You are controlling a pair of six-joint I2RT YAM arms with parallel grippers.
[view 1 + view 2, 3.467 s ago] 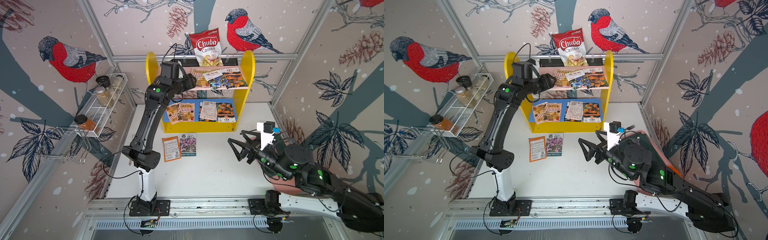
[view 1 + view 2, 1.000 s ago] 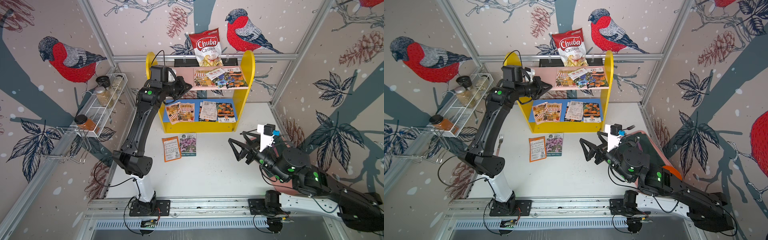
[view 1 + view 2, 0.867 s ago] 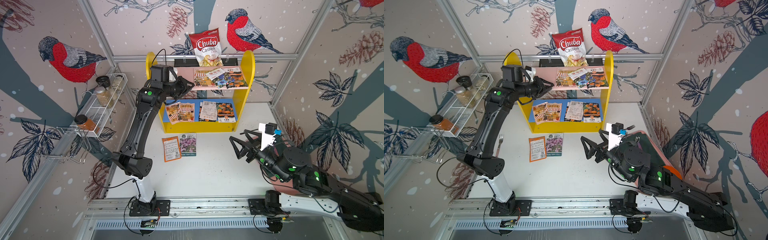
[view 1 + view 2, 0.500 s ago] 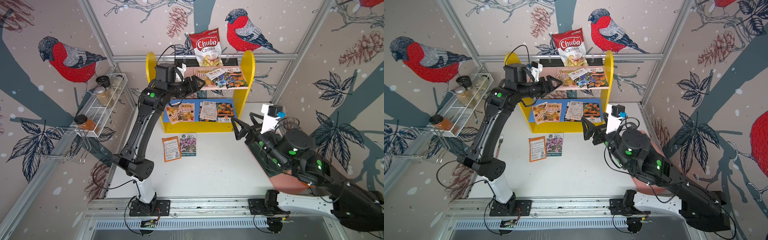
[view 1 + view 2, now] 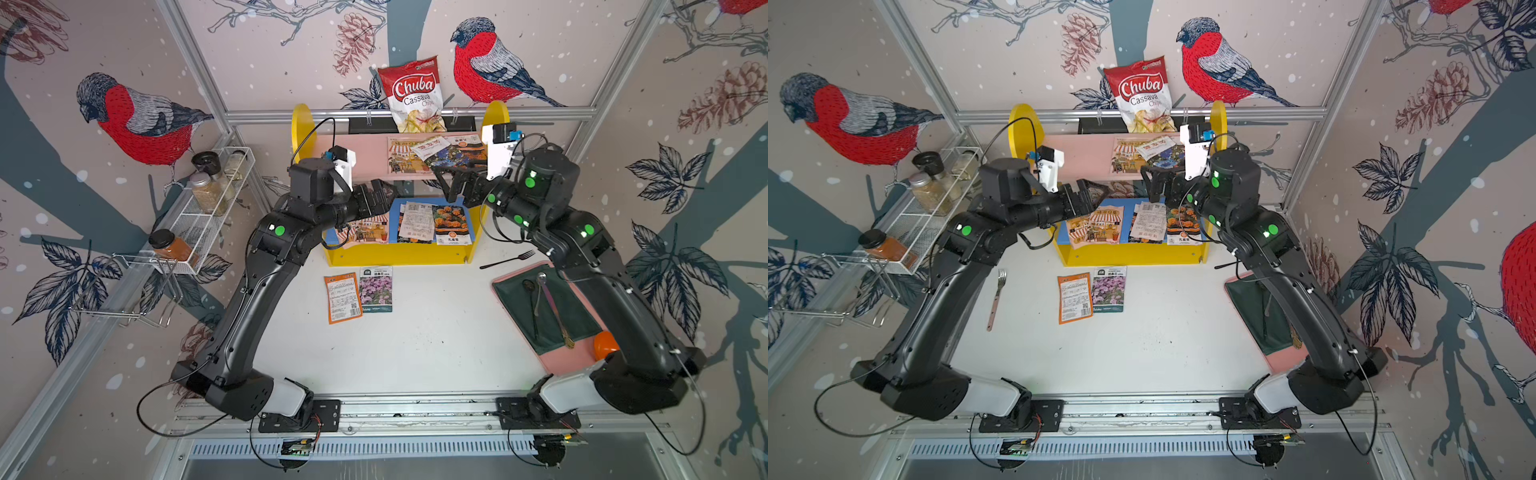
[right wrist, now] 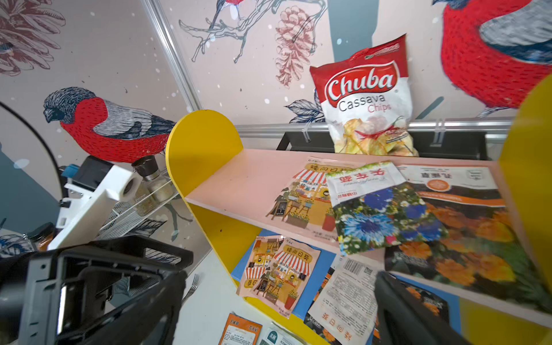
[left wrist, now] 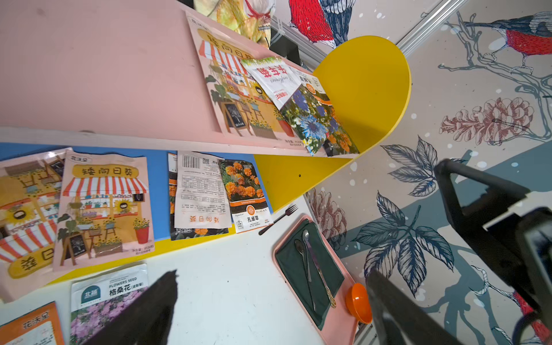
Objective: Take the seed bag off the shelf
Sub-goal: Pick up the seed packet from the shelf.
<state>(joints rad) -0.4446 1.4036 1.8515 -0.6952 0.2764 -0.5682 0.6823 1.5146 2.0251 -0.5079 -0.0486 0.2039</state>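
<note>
The shelf (image 5: 399, 255) stands at the back with yellow sides, a pink upper board (image 5: 370, 153) and a blue lower board (image 7: 161, 179). Three seed bags lie on the upper board: a sunflower-shop bag (image 5: 405, 160), a blue-flower bag (image 5: 446, 151) and a marigold bag (image 6: 466, 227). More seed bags (image 5: 417, 220) cover the lower board. My left gripper (image 5: 382, 193) hangs open and empty before the shelf's left half, about level with the upper board. My right gripper (image 5: 446, 183) hangs open and empty before the upper board's front edge, higher than the blue-flower bag.
An orange seed bag (image 5: 343, 297) and a purple-flower one (image 5: 376, 289) lie on the table before the shelf. A chips bag (image 5: 415, 99) hangs behind it. A wire spice rack (image 5: 208, 212) is at the left. At the right lie a pink tray (image 5: 552, 361), a fork (image 5: 507, 259) and an orange bowl (image 5: 604, 345).
My left gripper has opened and drawn back from the upper board's left end. My right arm has swung up from mid-table to the shelf's right front.
</note>
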